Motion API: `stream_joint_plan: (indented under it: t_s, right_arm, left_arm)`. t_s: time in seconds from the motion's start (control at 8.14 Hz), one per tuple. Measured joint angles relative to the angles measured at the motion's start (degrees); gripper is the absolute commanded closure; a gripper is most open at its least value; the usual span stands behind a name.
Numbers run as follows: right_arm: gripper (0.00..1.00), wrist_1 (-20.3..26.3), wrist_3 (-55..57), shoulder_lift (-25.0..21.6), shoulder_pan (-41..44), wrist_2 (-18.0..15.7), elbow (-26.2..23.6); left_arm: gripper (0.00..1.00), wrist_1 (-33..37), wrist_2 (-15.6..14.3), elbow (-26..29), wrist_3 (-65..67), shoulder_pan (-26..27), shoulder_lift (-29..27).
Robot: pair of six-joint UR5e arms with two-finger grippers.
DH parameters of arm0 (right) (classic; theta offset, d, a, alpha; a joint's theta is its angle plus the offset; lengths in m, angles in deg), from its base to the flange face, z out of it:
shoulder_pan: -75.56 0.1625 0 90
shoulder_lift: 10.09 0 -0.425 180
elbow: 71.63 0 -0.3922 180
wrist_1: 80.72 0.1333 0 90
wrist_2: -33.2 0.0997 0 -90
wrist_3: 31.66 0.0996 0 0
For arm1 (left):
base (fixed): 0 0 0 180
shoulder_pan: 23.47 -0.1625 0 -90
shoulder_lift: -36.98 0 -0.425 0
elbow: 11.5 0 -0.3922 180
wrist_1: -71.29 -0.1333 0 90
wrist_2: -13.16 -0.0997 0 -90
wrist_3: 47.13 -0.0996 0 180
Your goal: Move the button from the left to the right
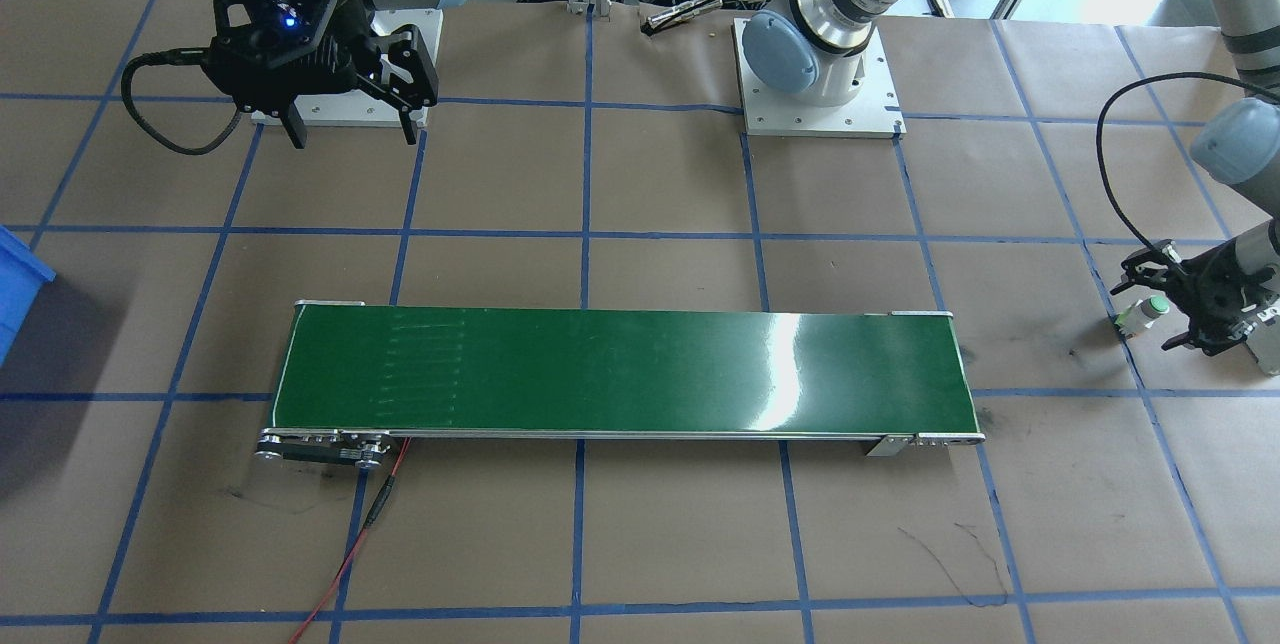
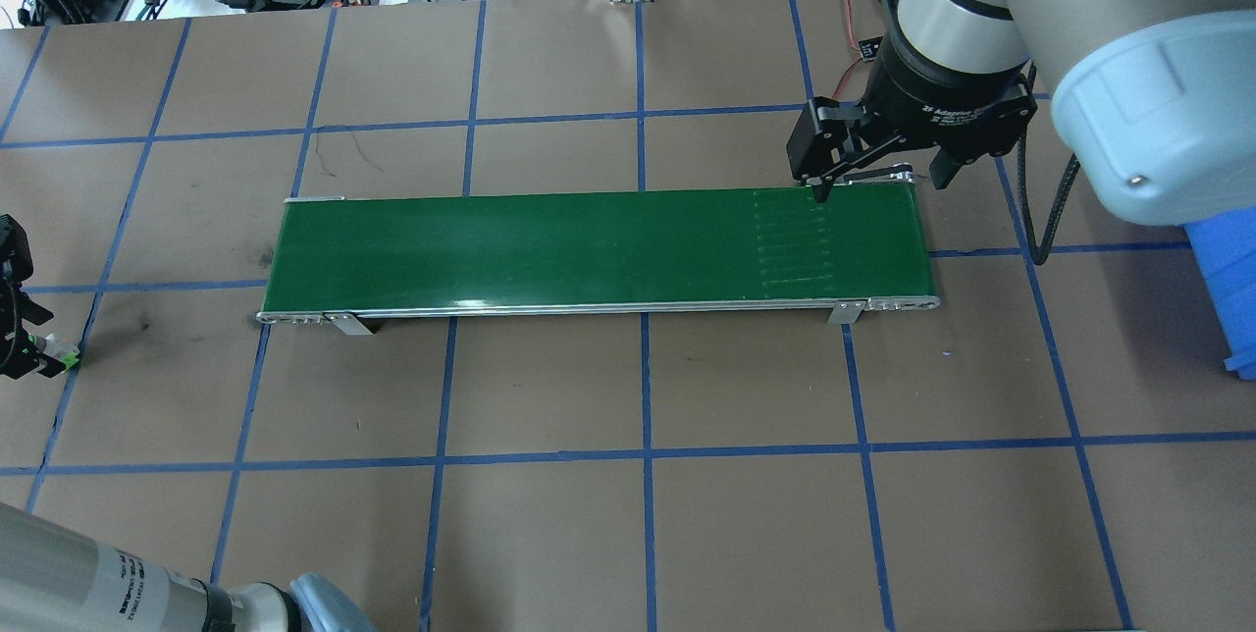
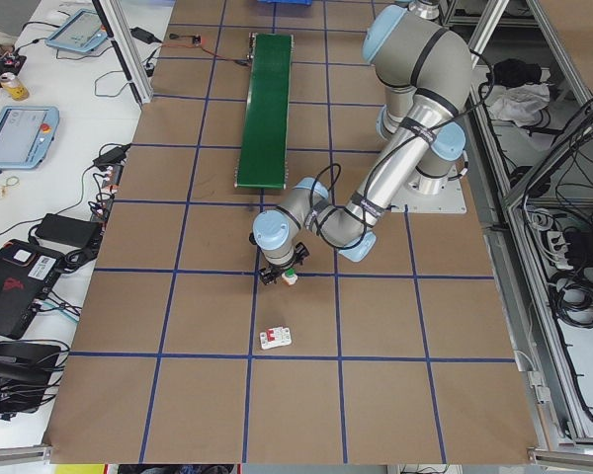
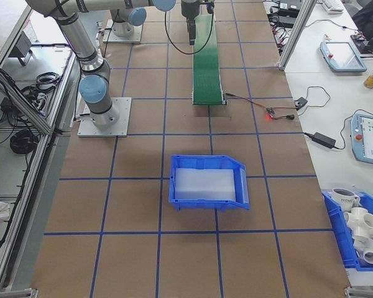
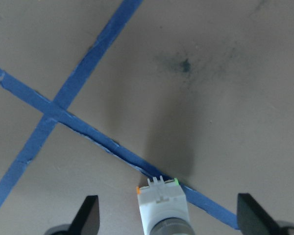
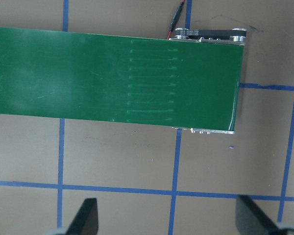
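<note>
The button (image 5: 164,213), with a green cap (image 1: 1158,305) and a white body, sits between the wide-apart fingers (image 5: 88,215) of my left gripper (image 1: 1160,309). The fingers do not touch it. That gripper is low over the brown table, well beyond the left end of the green conveyor belt (image 2: 589,244). The button also shows at the table's left edge in the overhead view (image 2: 54,355). My right gripper (image 2: 883,183) hovers open and empty above the far side of the belt's right end.
A small white-grey rail-mount part (image 3: 275,338) lies on the table near the left arm. A blue bin (image 4: 208,183) stands past the belt's right end. A red wire (image 1: 350,554) runs from the belt's motor end. The right arm's base plate (image 1: 340,64) is behind the gripper.
</note>
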Motion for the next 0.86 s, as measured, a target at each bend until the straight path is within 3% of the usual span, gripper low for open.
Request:
stream_joint_plan:
  t_s: [0.25,0.49,0.86]
  right_arm:
    - [0.0,0.0,0.0,0.0,0.0,0.0,0.0]
    - [0.0,0.0,0.0,0.0,0.0,0.0,0.0]
    - [0.0,0.0,0.0,0.0,0.0,0.0,0.0]
  left_arm:
    - [0.15,-0.1,0.2,0.0,0.8,-0.4,-0.8]
    - [0.47,-0.6,0.2,0.1,1.3,-0.9,-1.2]
    - [0.84,-0.9,0.2,0.0,1.1,-1.0,-1.2]
